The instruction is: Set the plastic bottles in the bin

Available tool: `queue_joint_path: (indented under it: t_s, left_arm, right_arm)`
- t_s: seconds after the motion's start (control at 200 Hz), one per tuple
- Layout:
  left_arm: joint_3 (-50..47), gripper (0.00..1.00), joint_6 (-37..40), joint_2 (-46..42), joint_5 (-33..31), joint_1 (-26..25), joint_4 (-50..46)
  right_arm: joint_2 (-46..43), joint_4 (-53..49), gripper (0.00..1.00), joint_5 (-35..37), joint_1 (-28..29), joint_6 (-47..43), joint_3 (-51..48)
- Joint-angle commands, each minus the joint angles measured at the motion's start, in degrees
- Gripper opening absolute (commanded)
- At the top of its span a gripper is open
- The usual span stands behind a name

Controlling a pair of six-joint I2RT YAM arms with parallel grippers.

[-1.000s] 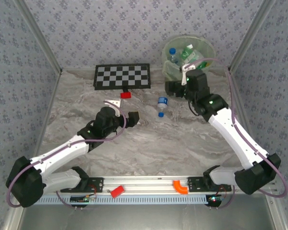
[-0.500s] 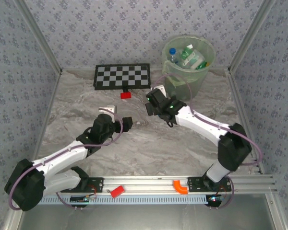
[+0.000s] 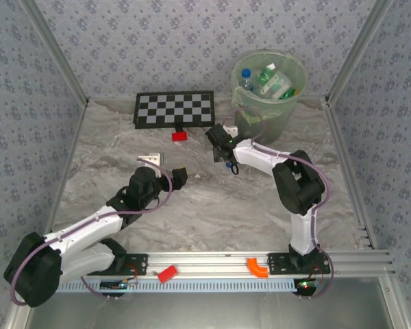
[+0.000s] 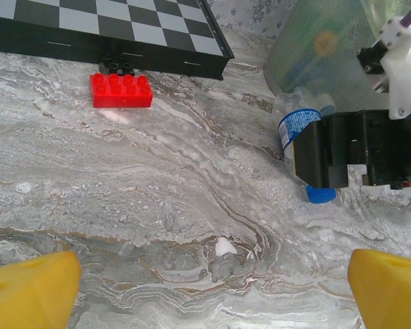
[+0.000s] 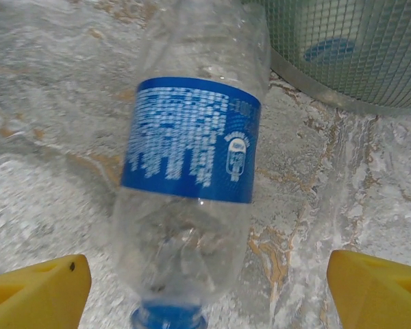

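right gripper [image 3: 225, 154] low over a clear plastic bottle [image 5: 192, 171] with blue label and blue cap, flat on the worktop [image 3: 212, 212] toward the far right corner, just in front of the bin [image 3: 274, 118]. cap end toward the near edge, base toward the bin. yellow fingertips [image 5: 34, 288] spread wide on either side of that bottle, clear gaps both ways, nothing pinched. more plastic bottles [image 3: 266, 79], green and clear, heaped inside the bin. left gripper [image 3: 166, 168] near the worktop's middle, well apart from the bottle, fingers [image 4: 29, 288] spread wide, nothing between. red block [image 4: 121, 90] just beside the near edge of the chequered board [image 4: 144, 31] at the far edge, left of the bin.
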Motion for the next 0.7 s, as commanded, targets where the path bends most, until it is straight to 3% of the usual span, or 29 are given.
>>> queue_joint_path:
  t_s: [0.0, 0.235, 0.335, 0.5, 0.695]
  left_arm:
    - [-0.1, 1.0, -0.4, 0.0, 0.6, 0.4, 2.2]
    - [0.0, 1.0, -0.4, -0.1, 1.1, 0.4, 2.1]
    - [0.0, 1.0, -0.4, 0.0, 1.3, 0.4, 2.1]
    - [0.0, 1.0, -0.5, 0.0, 1.4, 0.4, 2.0]
    - [0.1, 1.0, -0.6, -0.2, 1.6, 0.4, 2.0]
  right_arm:
    - [2.8, 1.7, 0.87, -3.0, -1.7, 2.2, 2.2]
    - [5.3, 6.4, 0.8, -7.0, -2.5, 0.4, 1.4]
    - [5.8, 7.0, 0.65, -7.5, -2.6, -0.1, 0.9]
    - [3.5, 9.3, 0.55, -7.6, -1.1, -1.2, -2.7]
    - [-0.3, 9.3, 0.54, -5.9, 2.5, -1.8, -7.5]
